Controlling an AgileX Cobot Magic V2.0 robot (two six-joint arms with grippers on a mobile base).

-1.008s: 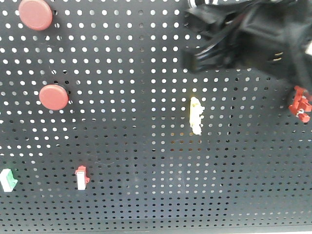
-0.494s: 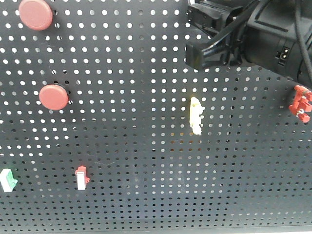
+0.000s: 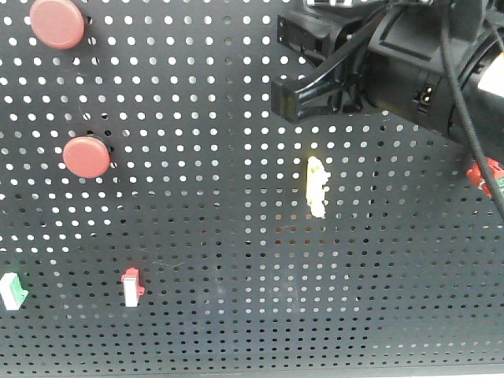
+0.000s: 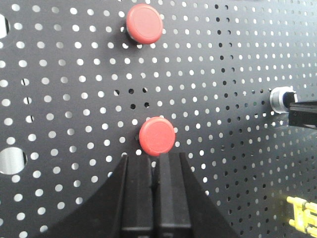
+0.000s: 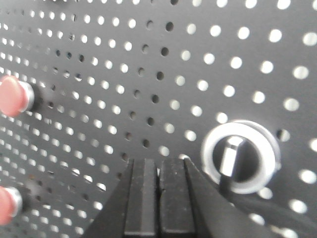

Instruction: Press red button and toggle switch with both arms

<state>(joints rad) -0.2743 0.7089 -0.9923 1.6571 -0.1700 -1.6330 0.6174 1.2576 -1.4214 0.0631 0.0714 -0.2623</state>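
Two red buttons [image 4: 157, 136] [image 4: 144, 23] stick out of the black pegboard. My left gripper [image 4: 156, 158] is shut and empty, its tips just below the lower button, apart from it. The toggle switch [image 5: 241, 156] has a silver ring and a short lever [image 5: 228, 157]. My right gripper [image 5: 158, 163] is shut and empty, just left of the ring. In the left wrist view the switch [image 4: 281, 98] shows at the right edge beside a black right finger [image 4: 303, 113]. In the front view the right gripper [image 3: 285, 100] hides the switch; both buttons [image 3: 87, 157] [image 3: 57, 22] show there.
On the pegboard [image 3: 236, 260] hang a pale yellow clip [image 3: 316, 187], a red-and-white rocker [image 3: 131, 287], a green button [image 3: 12, 290] at the left edge and a red piece [image 3: 482, 175] partly behind the right arm's cable.
The right arm has moved left across the top right of the board and now covers part of the red piece at the right edge. The buttons and clips have not moved.
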